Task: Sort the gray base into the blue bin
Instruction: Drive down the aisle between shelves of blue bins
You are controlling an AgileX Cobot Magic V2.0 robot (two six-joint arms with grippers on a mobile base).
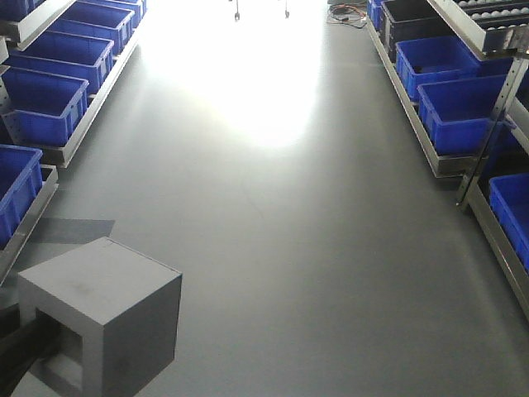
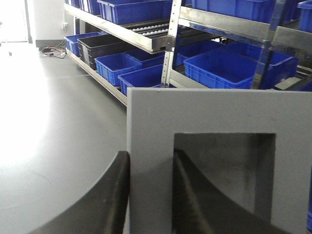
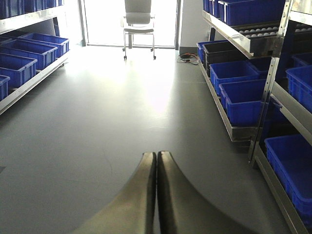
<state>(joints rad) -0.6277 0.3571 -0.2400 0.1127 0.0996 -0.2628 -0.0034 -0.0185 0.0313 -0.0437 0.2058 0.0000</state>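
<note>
The gray base (image 1: pixel 99 318) is a matte gray cube with a square recess. It is held in the air at the lower left of the front view. In the left wrist view it (image 2: pixel 219 117) fills the right half. My left gripper (image 2: pixel 150 165) is shut on the base's left wall, one finger outside and one inside the recess. My right gripper (image 3: pixel 156 156) is shut and empty above the floor. Several blue bins stand on floor racks: several at the left (image 1: pixel 45 103) and several at the right (image 1: pixel 463 112).
Metal racks with blue bins line both sides of a gray floor aisle (image 1: pixel 273 207). One black bin (image 2: pixel 105 46) sits among them. An office chair (image 3: pixel 139 24) stands at the far end by a bright doorway. Cables (image 1: pixel 347 15) lie on the floor at the far right.
</note>
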